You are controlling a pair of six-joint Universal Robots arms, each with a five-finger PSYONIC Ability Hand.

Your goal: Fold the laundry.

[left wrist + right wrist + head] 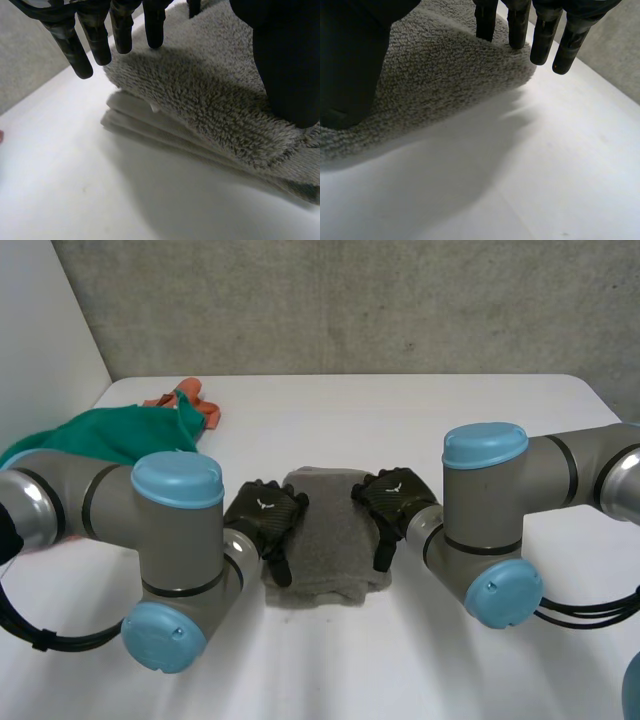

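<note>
Grey terry towel, folded into a thick rectangular stack, lies on the white tabletop, near its middle and between the two arms.

Left hand: positioned on the left edge of the towel. In the left wrist view the hand has its fingers extended straight. The outermost tip reaches past the towel's corner and stands above the bare tabletop. The thumb rests on the top surface of the pile. The hand is spread wide and closes round nothing. The stacked layers of the fold are visible at the towel's edge beneath the fingers.

Right hand: positioned on the right edge of the towel, opposite the left hand. In the right wrist view the hand sets its thumb on the towel's top surface. The fingers point straight. Two tips lie over the rounded edge of the towel and the others lie over the tabletop just beside it. This hand is likewise spread wide, with nothing clasped.

Other items: a crumpled green cloth lies at the far left of the tabletop, behind the left arm. A salmon-orange cloth touches its far side. Both are well apart from the towel.
</note>
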